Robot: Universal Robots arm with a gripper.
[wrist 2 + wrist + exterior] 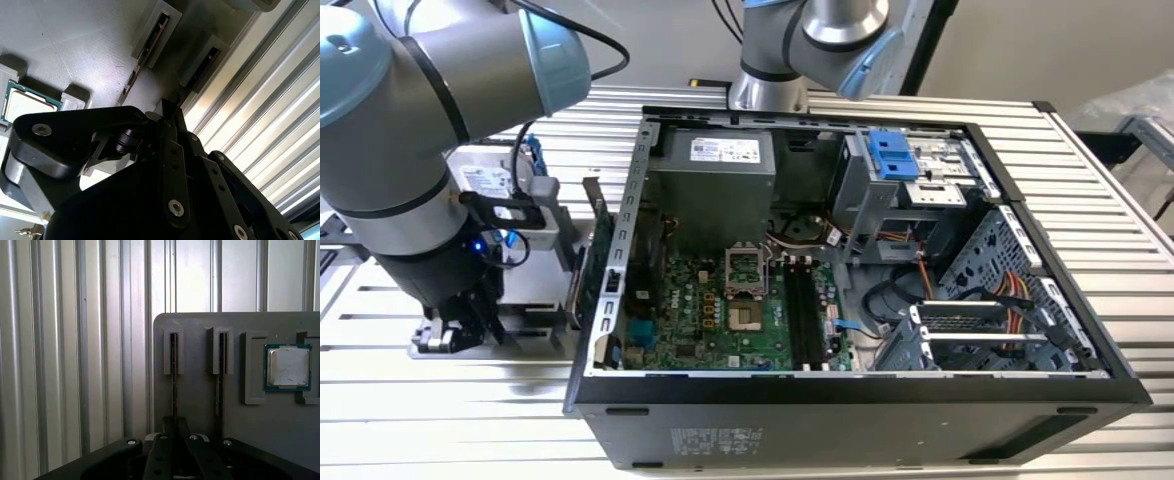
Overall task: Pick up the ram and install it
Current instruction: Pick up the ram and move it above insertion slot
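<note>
Exterior view: ribbed metal counter carrying an open computer case, lid off, motherboard exposed, black memory slots bare as far as visible. Robot arm bent down at the exterior view's left of the case, wrist low over a grey parts tray. Boxy hard drive beyond the wrist, near the case wall, no part of this job. Both wrist views: two slotted holders on the tray, each with a thin stick standing on edge. Task's ram in the holder nearer the tray's edge, seated in its slot, not yet lifted out. State of jaws: drawn nearly together about that stick's edge, pinching it by the look of the converging links; contact itself hidden under the linkage. Step in hand judged as the grasp for the pick, early in the task. For a clean grasp: hold centred along the stick, grip flat on the board faces, wrist square to the slot, no twist; risk otherwise of binding in the holder or flexing. Neighbouring second stick just beside, parallel, close enough for an outer link to brush. Smallest item: square silver processor in its own nest further along the tray, well clear.
</note>
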